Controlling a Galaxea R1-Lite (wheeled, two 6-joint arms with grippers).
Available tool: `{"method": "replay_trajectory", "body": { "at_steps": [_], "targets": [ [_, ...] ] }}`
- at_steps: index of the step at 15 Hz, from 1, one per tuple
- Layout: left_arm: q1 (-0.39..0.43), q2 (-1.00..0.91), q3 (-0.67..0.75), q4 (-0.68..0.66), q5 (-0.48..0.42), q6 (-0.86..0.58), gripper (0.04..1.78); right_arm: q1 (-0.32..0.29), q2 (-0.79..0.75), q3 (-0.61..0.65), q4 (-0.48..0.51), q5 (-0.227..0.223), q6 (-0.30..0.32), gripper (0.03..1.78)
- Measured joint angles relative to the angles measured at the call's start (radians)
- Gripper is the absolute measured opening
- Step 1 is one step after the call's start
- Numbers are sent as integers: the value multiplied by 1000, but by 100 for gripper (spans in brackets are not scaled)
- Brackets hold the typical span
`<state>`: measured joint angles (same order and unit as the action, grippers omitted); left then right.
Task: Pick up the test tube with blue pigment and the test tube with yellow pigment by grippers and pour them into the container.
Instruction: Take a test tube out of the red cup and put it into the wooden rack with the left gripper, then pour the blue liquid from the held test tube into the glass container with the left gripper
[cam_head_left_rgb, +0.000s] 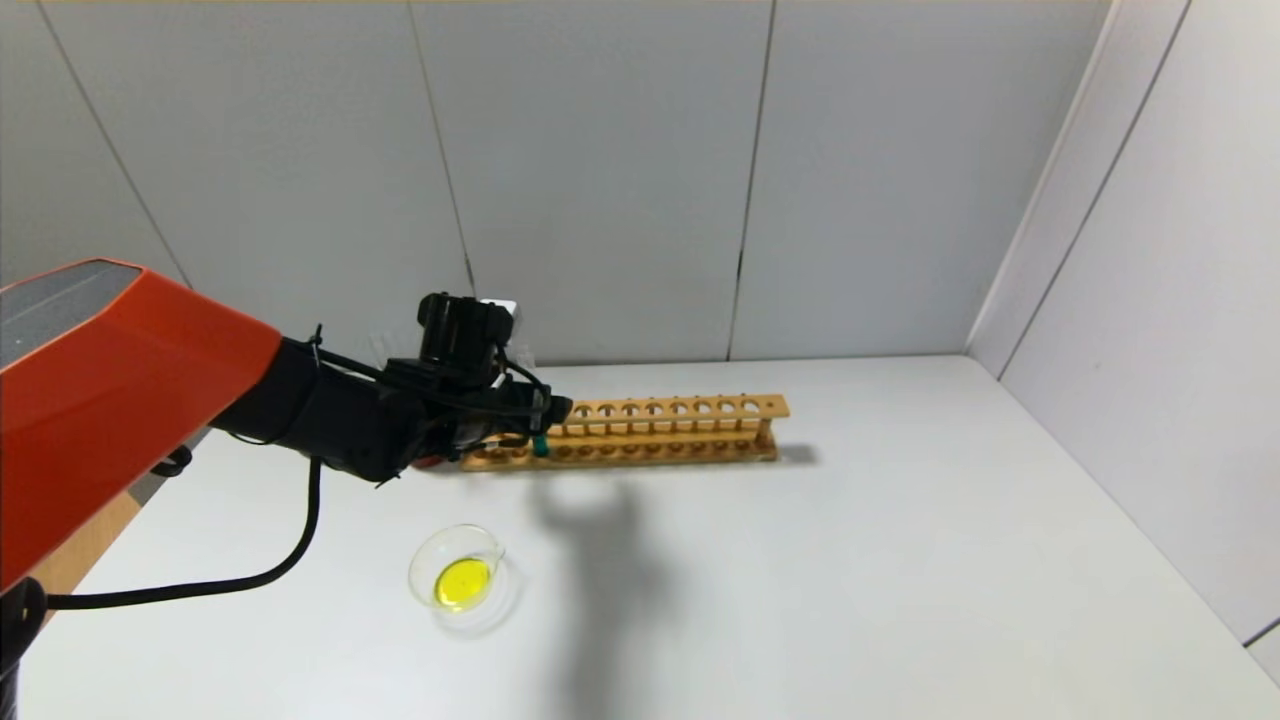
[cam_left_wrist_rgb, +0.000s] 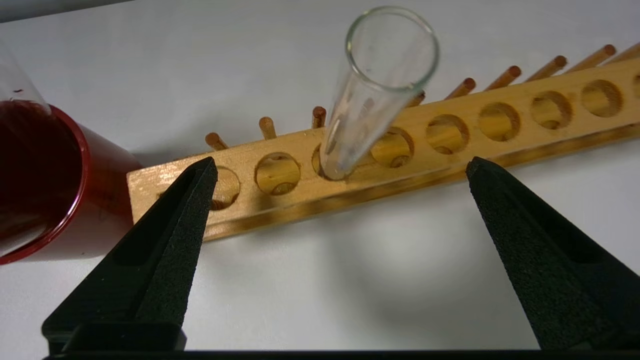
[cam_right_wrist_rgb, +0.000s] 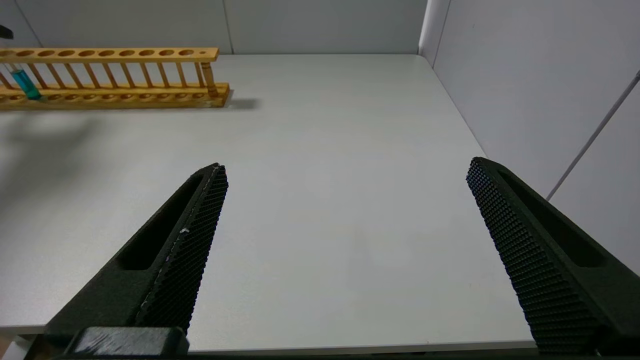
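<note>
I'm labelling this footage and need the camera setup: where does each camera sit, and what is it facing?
Head view: high on the robot, looking down at the white table, the clear glass dish of yellow liquid and the left arm.
Left wrist view: behind the open left pincer, facing a clear glass tube standing in the wooden rack.
Right wrist view: behind the open right pincer, low over the table, rack far off.
All three share the rack.

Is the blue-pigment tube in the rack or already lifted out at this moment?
In the rack: the test tube with blue pigment stands in the wooden rack, and the left gripper is open near it.
</note>
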<state>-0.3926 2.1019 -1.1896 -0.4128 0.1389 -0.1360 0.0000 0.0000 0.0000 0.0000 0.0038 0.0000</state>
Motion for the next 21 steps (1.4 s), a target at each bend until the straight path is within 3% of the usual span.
{"method": "replay_trajectory", "body": {
  "at_steps": [6,9,15,16,21],
  "targets": [
    [16,73,-87,2,7,4,169,0,0,0,0,0,0,175],
    [12,82,-94,1,7,4,141,0,0,0,0,0,0,175],
    [-4,80,-90,1,8,6,40,0,0,0,0,0,0,175],
    [-4,80,-89,0,10,7,32,0,0,0,0,0,0,175],
    [-8,80,-87,-17,23,29,31,0,0,0,0,0,0,175]
  ]
}}
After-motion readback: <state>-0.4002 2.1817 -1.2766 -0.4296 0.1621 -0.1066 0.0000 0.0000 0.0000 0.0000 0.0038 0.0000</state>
